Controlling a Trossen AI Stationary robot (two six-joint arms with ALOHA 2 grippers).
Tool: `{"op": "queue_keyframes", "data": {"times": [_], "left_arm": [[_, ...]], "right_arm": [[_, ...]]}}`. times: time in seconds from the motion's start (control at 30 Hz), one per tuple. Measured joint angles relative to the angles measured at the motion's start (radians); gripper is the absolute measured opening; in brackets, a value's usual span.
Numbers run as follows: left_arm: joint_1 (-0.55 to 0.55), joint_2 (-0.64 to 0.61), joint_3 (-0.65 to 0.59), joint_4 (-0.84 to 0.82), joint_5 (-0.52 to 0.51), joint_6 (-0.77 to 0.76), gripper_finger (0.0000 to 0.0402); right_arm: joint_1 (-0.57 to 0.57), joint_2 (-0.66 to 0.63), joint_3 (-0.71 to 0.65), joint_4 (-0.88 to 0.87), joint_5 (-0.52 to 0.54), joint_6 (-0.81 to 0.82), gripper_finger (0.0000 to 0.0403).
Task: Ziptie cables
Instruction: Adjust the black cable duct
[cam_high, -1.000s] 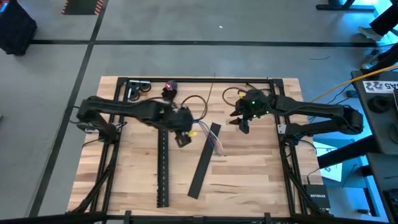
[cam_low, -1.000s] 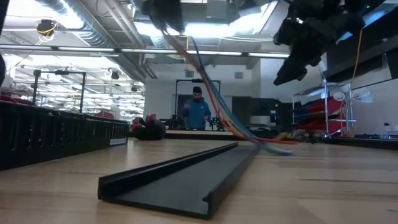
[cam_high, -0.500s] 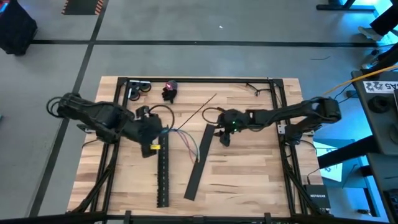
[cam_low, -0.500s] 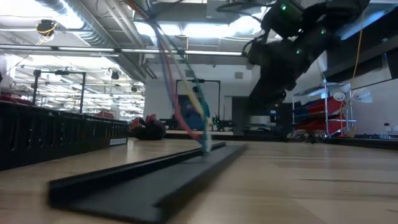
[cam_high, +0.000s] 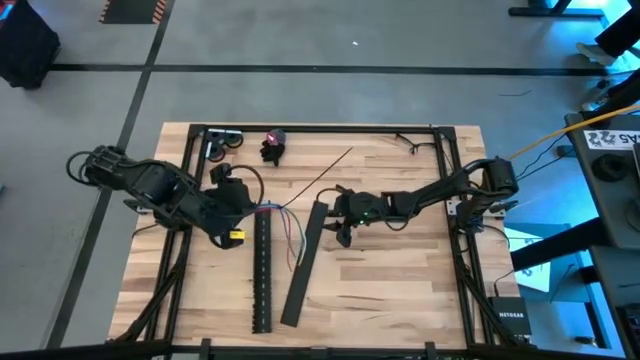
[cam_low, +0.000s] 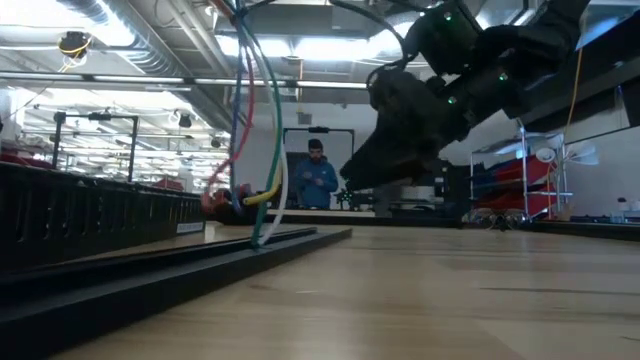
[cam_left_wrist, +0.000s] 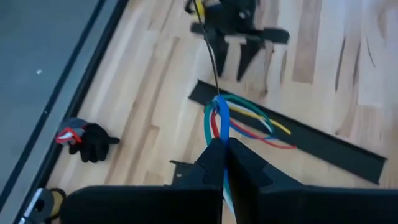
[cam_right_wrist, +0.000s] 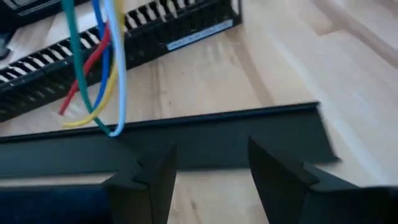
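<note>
The cables (cam_high: 290, 228), thin green, blue, red and yellow wires, hang from my left gripper (cam_high: 252, 209), which is shut on them left of the table's middle. Their lower ends (cam_low: 258, 238) reach a flat black cover strip (cam_high: 303, 262). My right gripper (cam_high: 342, 226) is open and low, just right of the cover's far end. In the right wrist view its fingers (cam_right_wrist: 280, 177) stand just short of the cover (cam_right_wrist: 217, 137); I see no touch. A thin dark ziptie (cam_high: 335, 164) is on the held cables, its tail sticking out in the air toward the far right. My left gripper pinches the cable bundle between its two fingers, several wires together, at the stretch (cam_left_wrist: 219, 130) beside the fingertips. The fingers slant down toward the table's right. The wires bow out and hang slack below the hold (cam_low: 250, 130), lower ends on the cover.
A long black slotted channel (cam_high: 262, 270) lies left of the cover, running near to far. A black and red glove (cam_high: 272, 146) and a small reel (cam_high: 224, 142) sit at the far edge. A person (cam_low: 318, 180) stands in the room behind.
My left gripper has gone toward the table's left edge and up, carrying the cables, whose lower ends trailed leftward. My right gripper has come down and toward the table's left, from the far right to the cover's far end. The cover has shifted toward the left.
</note>
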Motion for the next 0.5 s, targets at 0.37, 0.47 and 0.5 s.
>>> {"op": "queue_keyframes", "data": {"times": [0.37, 0.47, 0.5], "left_arm": [[-0.007, -0.076, 0.0, 0.046, -0.116, 0.022, 0.0001], [-0.007, -0.083, 0.0, 0.044, -0.122, 0.01, 0.0001], [-0.007, -0.084, 0.0, 0.041, -0.122, 0.005, 0.0001]], "right_arm": [[0.025, 0.147, 0.159, -0.119, 0.044, -0.05, 0.0098], [0.022, 0.179, 0.192, -0.223, 0.044, -0.077, 0.0064], [0.022, 0.183, 0.201, -0.252, 0.047, -0.094, 0.0054]]}}
